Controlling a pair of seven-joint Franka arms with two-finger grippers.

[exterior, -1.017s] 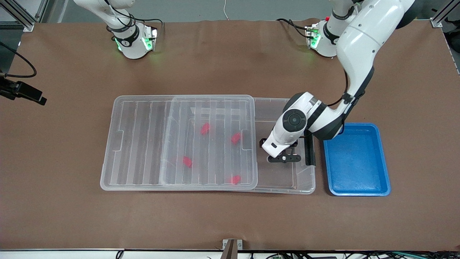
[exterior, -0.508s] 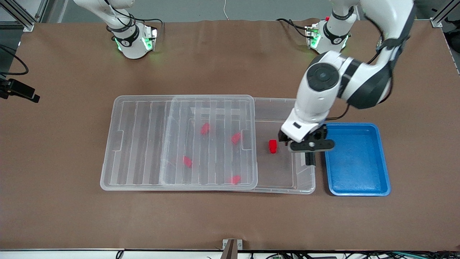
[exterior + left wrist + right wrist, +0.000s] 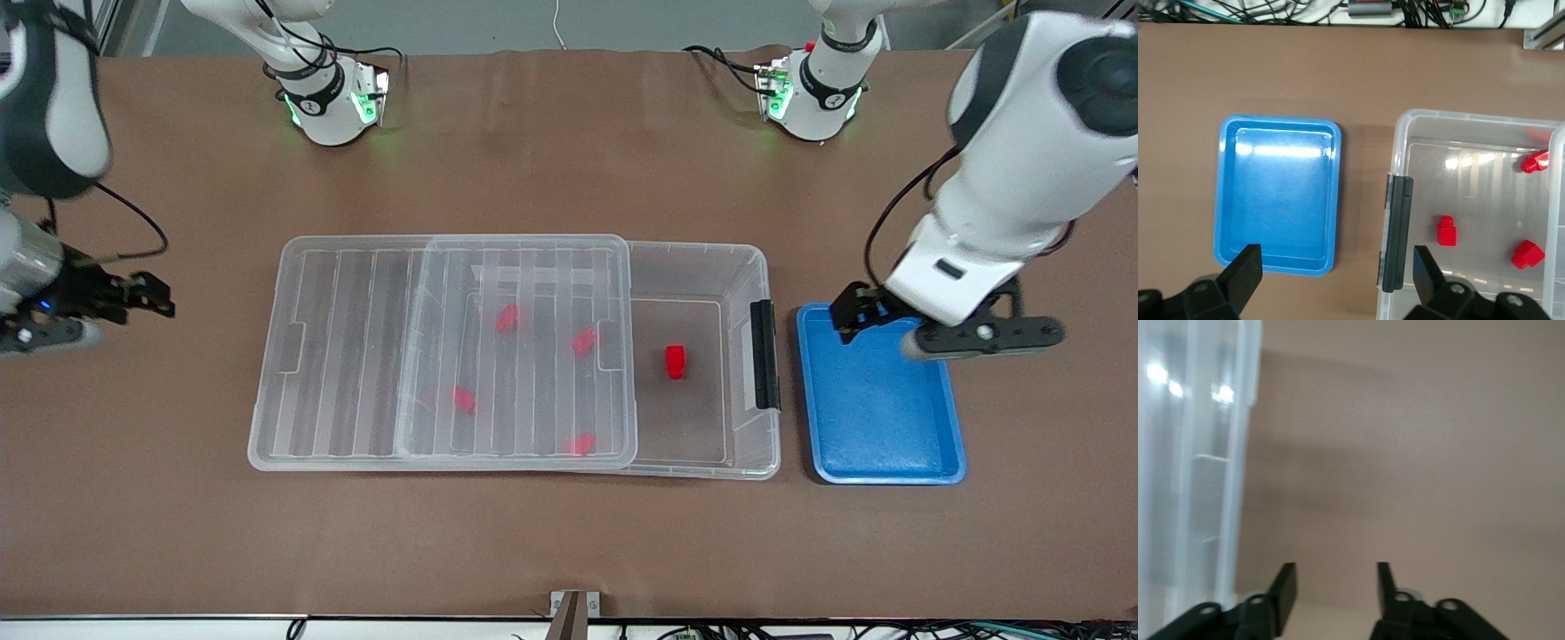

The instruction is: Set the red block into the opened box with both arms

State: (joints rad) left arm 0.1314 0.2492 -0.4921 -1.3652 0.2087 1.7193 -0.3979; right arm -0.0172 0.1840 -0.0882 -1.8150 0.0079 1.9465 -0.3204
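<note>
One red block point(image 3: 676, 361) point(image 3: 1446, 231) lies on the floor of the box point(image 3: 749, 260) point(image 3: 1405, 133), in the uncovered part beside the black clip handle point(image 3: 765, 354). The ribbed lid point(image 3: 356, 356) is slid toward the right arm's end, and several more red blocks point(image 3: 508, 317) show through it. My left gripper point(image 3: 978, 342) point(image 3: 1336, 270) hangs open and empty over the blue tray's edge. My right gripper point(image 3: 147, 298) point(image 3: 1335, 587) is over bare table off the lid's end. Its fingers stand apart with nothing between them.
A blue tray point(image 3: 880, 427) point(image 3: 1278, 193) with nothing in it sits beside the box at the left arm's end. The lid's edge point(image 3: 1205, 487) lies close beside my right gripper. Brown table surrounds the box on all sides.
The left gripper lifted out of the box, leaving the red block on its floor, and swung over the blue tray. The right arm has come further into view at its end.
</note>
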